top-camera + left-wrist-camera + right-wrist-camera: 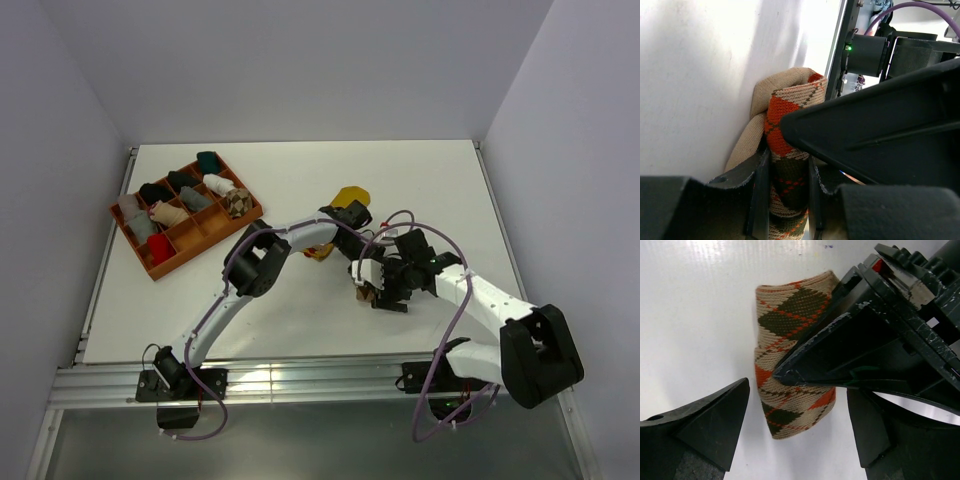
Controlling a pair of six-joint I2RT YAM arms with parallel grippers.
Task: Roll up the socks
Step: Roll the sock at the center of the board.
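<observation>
1. The orange-brown-cream argyle sock (790,320) is lying on the table (695,305), doubled over on itself, directly between the fingers of both grippers.
2. Its long axis is running straight ahead from the right wrist, crossing the line along which the right fingers close.
3. The left gripper (787,197) is clamping 1 end of the sock, with both pads pressing into the knit.
4. The right gripper (796,405) is standing wide open and straddling the sock. Bare table is showing on each side, and it is touching nothing.
5. Both arms are sitting at the sock, but only the right is free, so the next roll or pinch is probably falling to it, closing across the sock's width.
6. The mustard sock (350,193) is lying just beyond the left wrist, and neither gripper is holding it.
</observation>
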